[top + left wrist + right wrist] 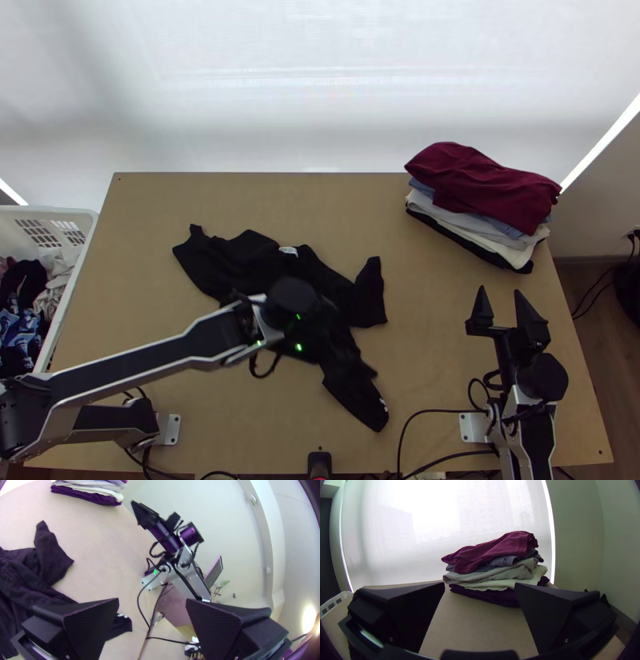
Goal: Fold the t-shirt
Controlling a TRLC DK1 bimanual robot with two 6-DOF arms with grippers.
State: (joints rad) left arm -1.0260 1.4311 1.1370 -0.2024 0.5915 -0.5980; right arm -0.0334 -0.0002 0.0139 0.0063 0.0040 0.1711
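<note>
Straight in on the black t-shirt (240, 256) — lying rumpled and bunched across the middle of the table (432, 360), with a white label (288, 250) showing up along the far edge. Out to the right with one short end, angled well down toward the near edge with another, small white marks near its tip.

Over now to the left pincer (294, 298), right above the middle of that dark heap, covering part of it from the top view. Held with fingers well apart, by the left wrist view; not touching the cloth but well above it.

Across to the right pincer (501, 290), out over the right side of the table — also with fingers spread wide, pointed up toward the pile of folded clothes (512, 228) and well apart from the t-shirt. Stacked loosely at the far right corner, that pile: topped with burgundy cloth (480, 180), then down through blue, grey and cream to a dark layer at the bottom.

And off beside the table's left edge, a look at the white basket (84, 220), loaded with mixed laundry (24, 308).
</note>
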